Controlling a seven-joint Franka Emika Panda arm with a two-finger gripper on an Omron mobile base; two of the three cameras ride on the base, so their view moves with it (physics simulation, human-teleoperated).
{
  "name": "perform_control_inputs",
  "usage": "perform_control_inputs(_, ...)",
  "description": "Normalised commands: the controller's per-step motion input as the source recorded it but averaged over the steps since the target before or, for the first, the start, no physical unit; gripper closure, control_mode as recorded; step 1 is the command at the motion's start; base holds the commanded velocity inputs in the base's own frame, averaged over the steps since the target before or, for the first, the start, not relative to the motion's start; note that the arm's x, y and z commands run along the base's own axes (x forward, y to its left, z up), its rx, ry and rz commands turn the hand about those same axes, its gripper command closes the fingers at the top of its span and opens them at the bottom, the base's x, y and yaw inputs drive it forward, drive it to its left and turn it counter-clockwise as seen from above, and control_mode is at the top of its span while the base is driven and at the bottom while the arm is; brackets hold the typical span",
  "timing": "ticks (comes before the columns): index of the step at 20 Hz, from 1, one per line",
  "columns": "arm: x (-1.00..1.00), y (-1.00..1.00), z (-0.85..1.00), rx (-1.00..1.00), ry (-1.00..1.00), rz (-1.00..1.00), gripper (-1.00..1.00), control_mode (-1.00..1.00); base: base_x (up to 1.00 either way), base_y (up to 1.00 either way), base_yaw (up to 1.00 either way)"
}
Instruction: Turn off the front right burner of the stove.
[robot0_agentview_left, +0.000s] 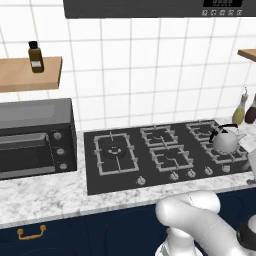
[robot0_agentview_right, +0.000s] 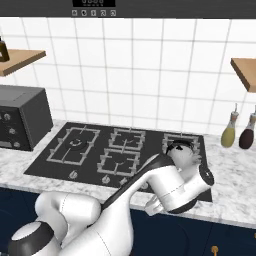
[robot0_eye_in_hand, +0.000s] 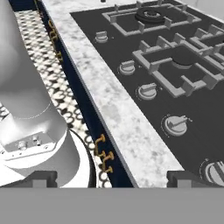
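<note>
A: Counting on the stove (robot0_agentview_left: 125, 172): five grated burners and five silver knobs (robot0_agentview_left: 174, 176) lining its front edge.

B: And the front right burner (robot0_agentview_left: 224, 152)?

A: It's sitting at the stove's near right corner, with one steel kettle (robot0_agentview_left: 225, 141) standing on its grate.

B: The gripper (robot0_eye_in_hand: 111, 177)?

A: Its two dark fingertips (robot0_eye_in_hand: 41, 178) are standing wide apart, released, gripping nothing, hovering over the stove's front counter edge (robot0_eye_in_hand: 118, 113).

B: Anything else near the stove?

A: One countertop oven (robot0_agentview_left: 35, 137) to its left, showing three knobs, and two bottles (robot0_agentview_right: 229, 131) standing to its right.
</note>
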Motion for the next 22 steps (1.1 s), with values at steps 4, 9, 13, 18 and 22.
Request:
perform_control_inputs(4,0.18,0.00,-0.32,0.15,-0.02,0.01,-1.00,-1.00,0.00,0.00,0.00)
perform_control_inputs(9,0.44,0.00,-0.03,0.18,-0.06,-0.11,-1.00,-1.00,0.00,0.00,0.00)
perform_control_inputs(13,0.44,0.00,0.00,0.03,-0.02,-0.03,-1.00,-1.00,0.00,0.00,0.00)
perform_control_inputs(18,0.00,0.00,0.00,0.00,0.00,0.00,-1.00,-1.00,0.00,0.00,0.00)
perform_control_inputs(22,0.21,0.00,-0.07,0.00,0.00,0.00,-1.00,-1.00,0.00,0.00,0.00)
